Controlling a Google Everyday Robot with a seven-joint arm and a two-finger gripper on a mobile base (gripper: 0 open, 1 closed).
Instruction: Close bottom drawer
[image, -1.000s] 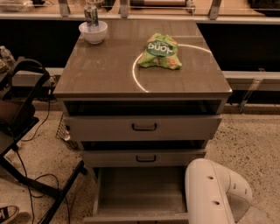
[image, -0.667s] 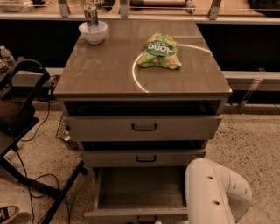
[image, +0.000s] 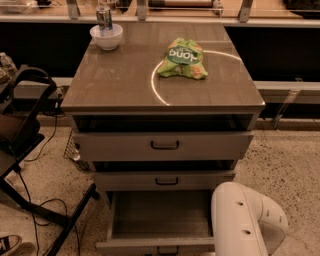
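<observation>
Nearest the camera, a white arm link (image: 245, 220) is filling the lower right corner. The gripper itself is sitting outside the frame, so I cannot tell how its jaws are standing or whether they are holding anything. With them out of sight, the arm link is serving as the reference for places here.

Just to the left of that link, and partly hidden behind it, the bottom drawer (image: 160, 215) is standing pulled well out. Its long shallow tray is lying open to view and its flat front is running along the bottom edge of the frame. The link is overlapping the drawer's right end; whether they are touching I cannot tell.

Above and beyond the link, the middle drawer front (image: 162, 180) is sitting slightly out, and the top drawer front (image: 162, 145) over it is sticking out a little further, with a dark gap showing above each.

Far to the left, a black frame (image: 25, 125) with trailing cables is standing on the speckled floor (image: 290, 165).

Further back, the cabinet top (image: 125, 75) is carrying a green snack bag (image: 182, 59) lying inside a bright ring of light (image: 155, 85). At its far left corner a white bowl (image: 106, 37) is holding an upright can (image: 104, 17).
</observation>
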